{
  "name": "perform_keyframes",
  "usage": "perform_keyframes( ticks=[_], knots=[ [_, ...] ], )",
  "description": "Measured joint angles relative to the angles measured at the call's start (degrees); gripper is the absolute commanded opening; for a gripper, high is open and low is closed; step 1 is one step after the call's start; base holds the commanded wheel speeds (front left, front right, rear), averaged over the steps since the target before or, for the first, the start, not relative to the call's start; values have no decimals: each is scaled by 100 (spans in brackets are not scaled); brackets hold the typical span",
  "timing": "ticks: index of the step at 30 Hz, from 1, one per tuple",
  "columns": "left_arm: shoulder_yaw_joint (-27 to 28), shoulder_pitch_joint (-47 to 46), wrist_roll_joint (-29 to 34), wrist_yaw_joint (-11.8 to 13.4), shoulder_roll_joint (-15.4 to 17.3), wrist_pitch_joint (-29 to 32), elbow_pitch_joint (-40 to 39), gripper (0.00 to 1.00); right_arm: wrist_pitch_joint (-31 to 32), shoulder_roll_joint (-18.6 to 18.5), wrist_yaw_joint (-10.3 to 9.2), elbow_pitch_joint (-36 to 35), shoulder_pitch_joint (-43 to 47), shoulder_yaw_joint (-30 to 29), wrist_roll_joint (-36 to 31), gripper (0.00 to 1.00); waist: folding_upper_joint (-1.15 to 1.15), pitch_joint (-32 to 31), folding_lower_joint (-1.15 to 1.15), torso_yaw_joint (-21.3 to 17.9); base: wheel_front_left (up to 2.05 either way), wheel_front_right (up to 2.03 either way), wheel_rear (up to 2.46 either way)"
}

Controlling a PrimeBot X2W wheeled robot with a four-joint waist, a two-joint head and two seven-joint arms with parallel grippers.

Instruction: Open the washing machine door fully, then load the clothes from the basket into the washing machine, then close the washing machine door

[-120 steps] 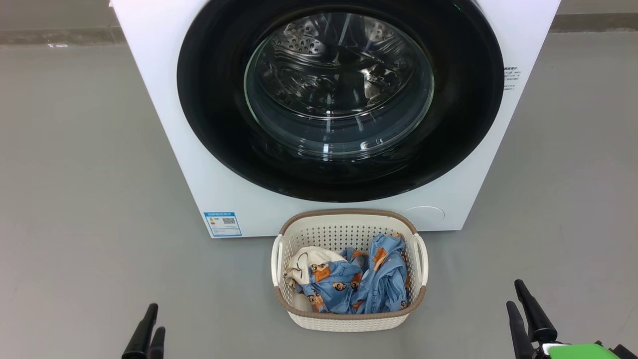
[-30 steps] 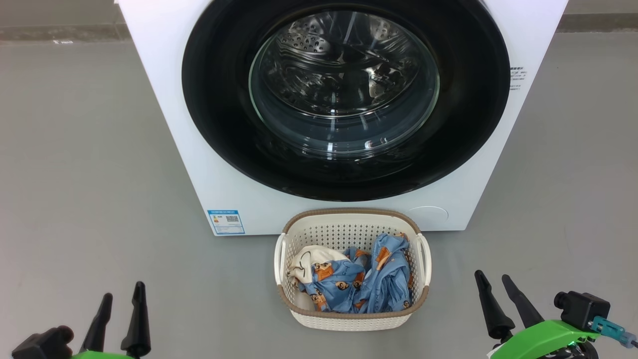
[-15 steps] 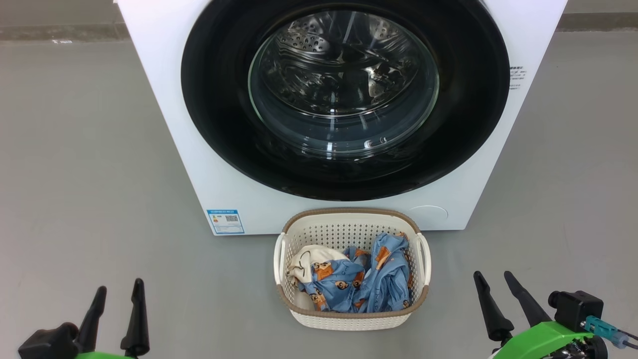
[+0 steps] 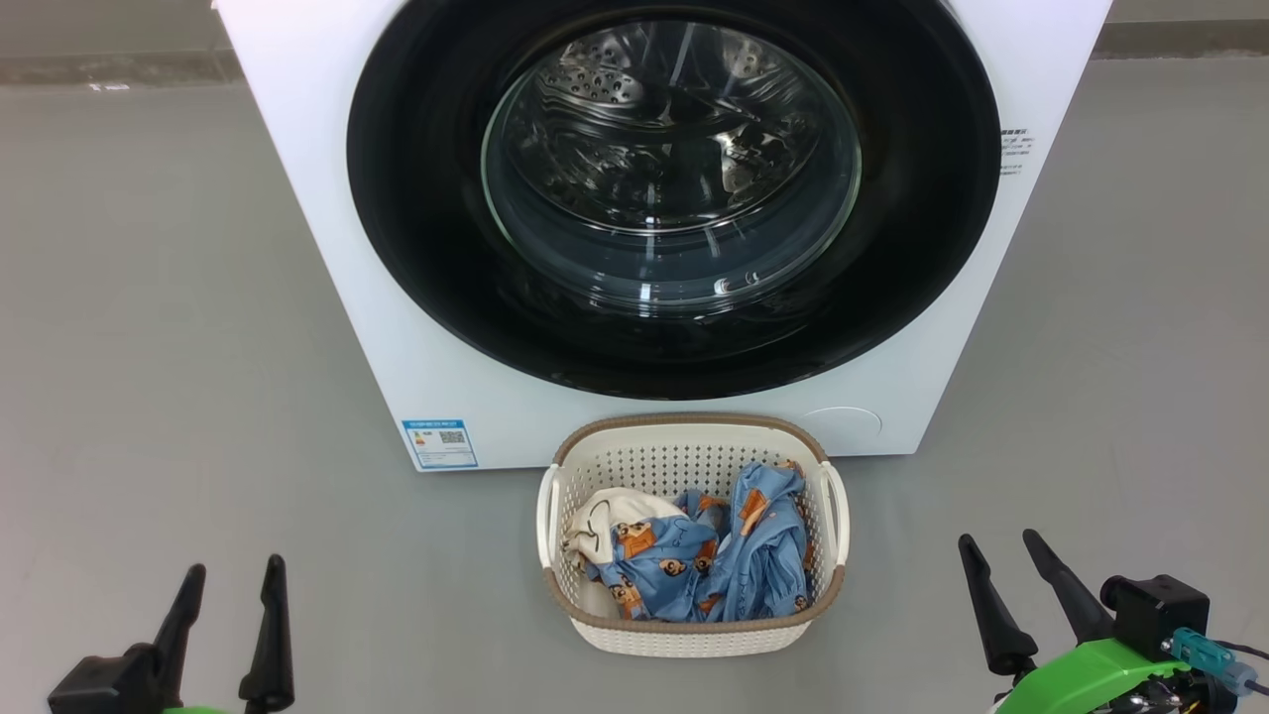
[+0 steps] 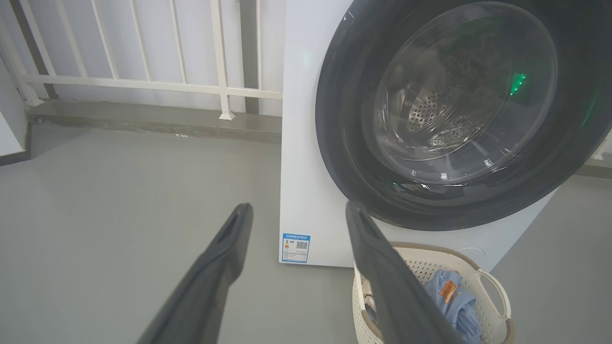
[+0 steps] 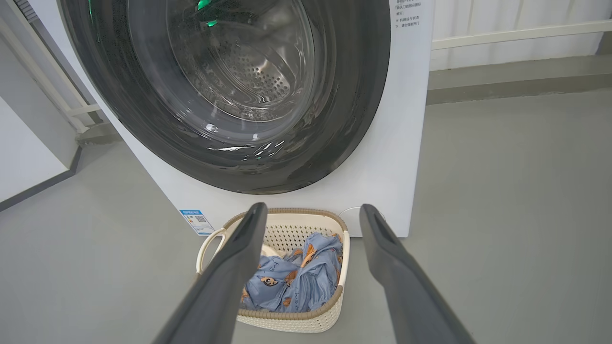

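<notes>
Washing machine (image 4: 496, 416), far centre; washing machine door (image 4: 416, 198) closed. Basket (image 4: 691, 635) on floor (image 4: 149, 347), just before machine, holds clothes (image 4: 714, 565). Left gripper (image 4: 235, 567) near left, right gripper (image 4: 998, 540) near right: fingers spread, empty.

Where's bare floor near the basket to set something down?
Bare floor left of the basket, out to the left tool, and right of it, toward the right tool. Tight behind, where the basket sits close to the washing machine.
</notes>
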Motion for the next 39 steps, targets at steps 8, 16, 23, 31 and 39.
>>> perform_keyframes(
  ticks=[8,16,23,31,39],
  knots=[
    [16,59,-2,0,2,-8,13,100,0,4,0,-32,5,-60,-34,100,0,-14,0,-31,0,0,0],
    [81,59,205,0,19,-22,52,100,-1,11,0,-56,7,-86,-46,100,0,-20,0,-35,10,10,-19],
    [113,58,349,0,15,-22,69,100,-1,38,0,-68,7,-85,-47,100,0,10,0,-34,55,55,-109],
    [131,54,350,0,11,-22,66,100,-1,44,0,-78,7,-85,-47,100,0,53,0,-35,110,110,-219],
    [130,52,350,0,-7,-22,40,100,-1,48,0,-104,7,-84,-48,100,0,83,0,-38,123,123,-246]
  ],
)
